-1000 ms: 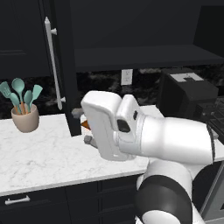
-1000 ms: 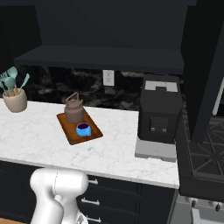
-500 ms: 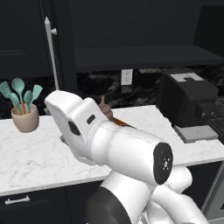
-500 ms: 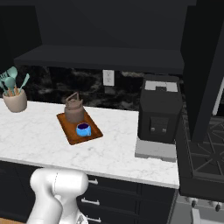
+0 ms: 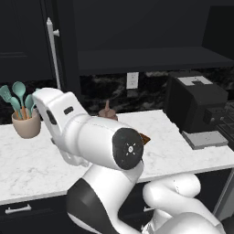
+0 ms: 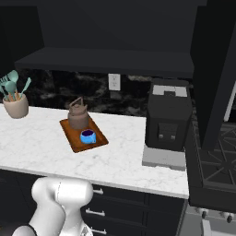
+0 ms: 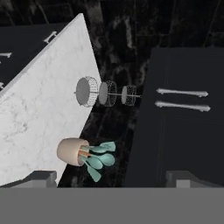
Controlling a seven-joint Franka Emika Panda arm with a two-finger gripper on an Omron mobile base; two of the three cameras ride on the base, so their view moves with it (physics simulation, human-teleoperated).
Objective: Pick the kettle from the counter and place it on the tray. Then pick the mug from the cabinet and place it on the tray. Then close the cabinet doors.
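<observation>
On the marble counter (image 6: 115,156) the kettle (image 6: 78,115) and mug (image 6: 87,136) sit on the tray (image 6: 73,140), right of the utensil pot (image 6: 15,107); gripper (image 7: 111,179) fingers wide, empty; arm has swung left toward the pot since earlier.

- A beige pot (image 5: 26,124) stood far over on one end of the white top, close to the dark back wall. Teal spoons (image 5: 18,95) stuck up out of it.
- In the hand view, the pot (image 7: 71,152) looked tipped on its side, with the spoons (image 7: 99,159) pointing sideways.
- A big black machine (image 6: 168,119) stood at the other end, on a flat grey base (image 6: 163,158).
- A white wall socket (image 6: 114,82) sat on the dark, shiny back wall.
- A stove (image 6: 216,159) with black grates sat just beside the machine.
- Dark drawers (image 6: 120,213) below had small silver handles.
</observation>
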